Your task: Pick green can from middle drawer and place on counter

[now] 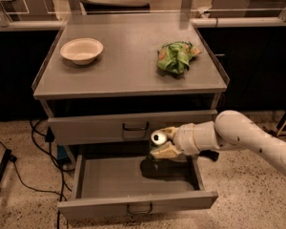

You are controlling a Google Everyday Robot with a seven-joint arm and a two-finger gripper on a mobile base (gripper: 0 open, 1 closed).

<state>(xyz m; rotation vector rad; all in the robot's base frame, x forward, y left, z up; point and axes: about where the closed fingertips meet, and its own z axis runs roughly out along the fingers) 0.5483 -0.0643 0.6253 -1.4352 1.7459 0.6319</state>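
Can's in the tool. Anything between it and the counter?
Only the closed upper drawer and the front edge of the grey metal counter, higher up. The tool grips the small green can over the open grey drawer. Beige bowl and green snack bag sit aside.

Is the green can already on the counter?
No, the hand holds the green can above the open middle drawer, below the counter.

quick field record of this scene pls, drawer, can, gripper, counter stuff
middle drawer: pulled open
green can: on its side, in the air above that drawer's floor, silver top toward the camera
gripper: over the drawer's right half, jaws shut on the can
counter: can not yet on it
bowl: counter, left
snack bag: counter, right
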